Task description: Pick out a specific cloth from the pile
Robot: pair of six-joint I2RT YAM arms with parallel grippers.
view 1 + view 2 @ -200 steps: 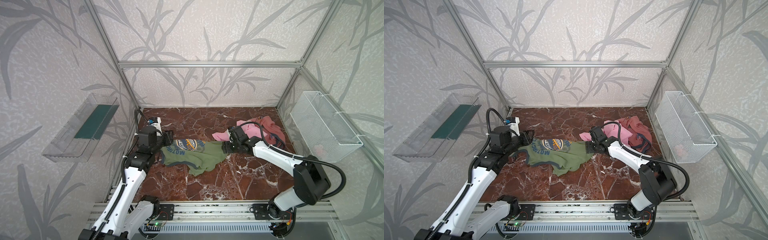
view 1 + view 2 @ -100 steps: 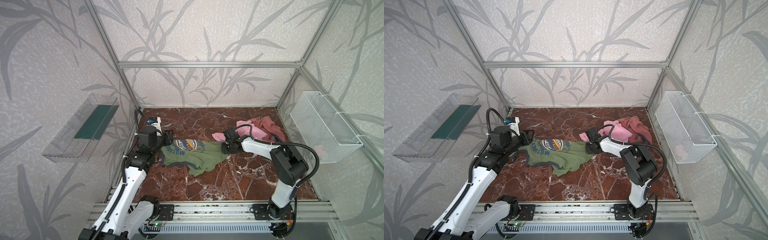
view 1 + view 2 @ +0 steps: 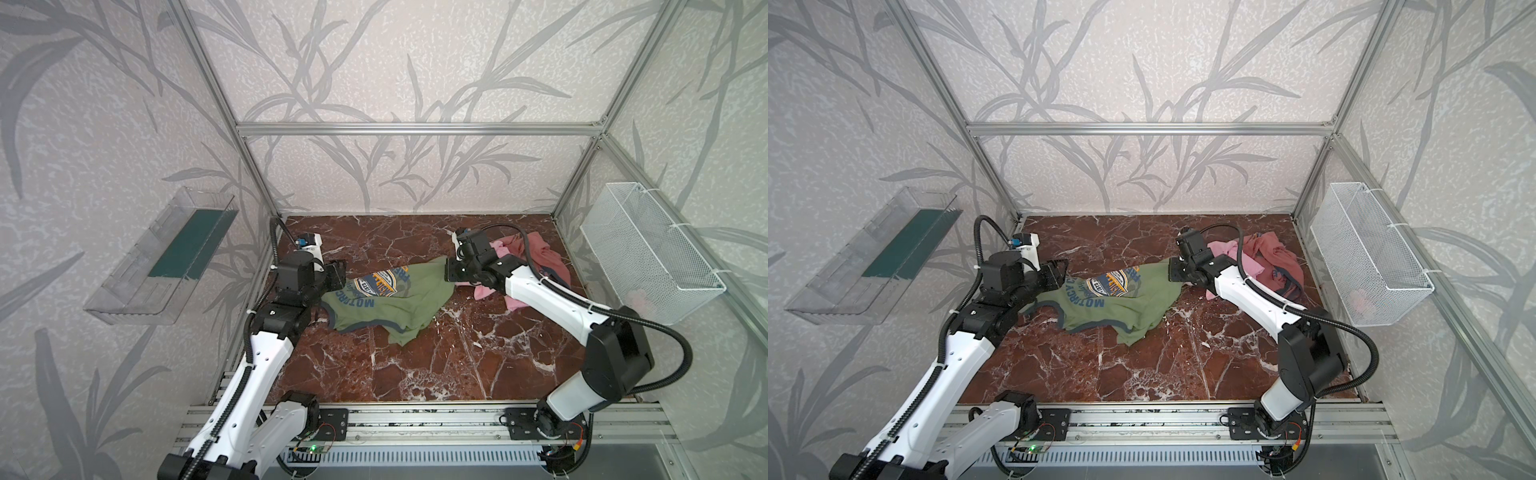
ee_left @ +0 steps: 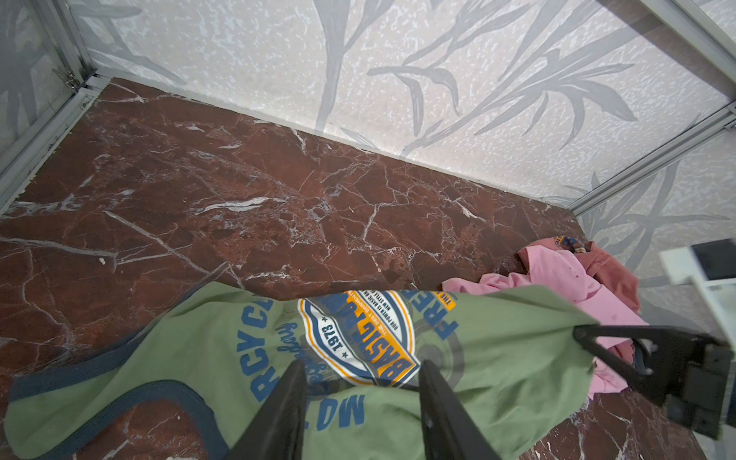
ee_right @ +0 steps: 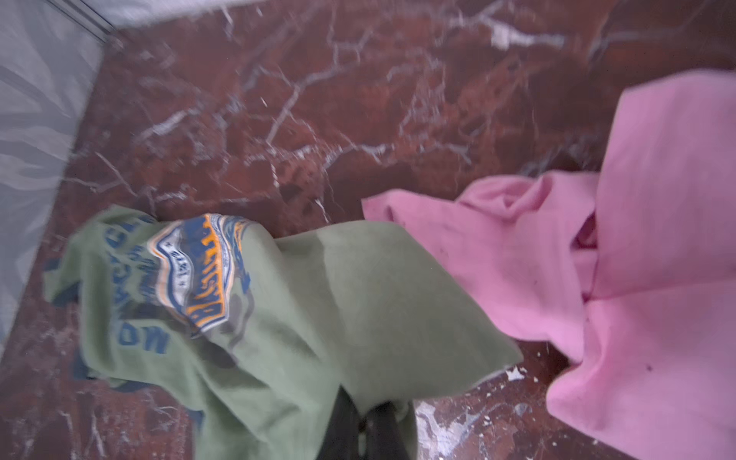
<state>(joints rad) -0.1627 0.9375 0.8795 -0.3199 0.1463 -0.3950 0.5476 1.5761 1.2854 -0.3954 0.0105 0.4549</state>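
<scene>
Grips a corner of the green shirt (image 3: 390,301) with the clenched right tool (image 5: 361,414), beside the pink cloth (image 5: 597,259). Holds the left tool (image 4: 363,368) released above the print (image 4: 358,334).

Three garments lay on the one marble table (image 3: 415,365): one olive-green shirt (image 3: 386,299), one light pink cloth (image 3: 484,291) and one salmon-red shirt (image 3: 544,257). Two robot arms stood at the front rail, each carrying a single gripper, which made two in all: the left gripper (image 3: 337,274) and the right gripper (image 3: 449,270). Two containers hung on the side walls, one clear plastic bin (image 3: 162,257) and one white wire basket (image 3: 648,249), and the basket held one pale pinkish thing (image 3: 636,297) too faint to name.
</scene>
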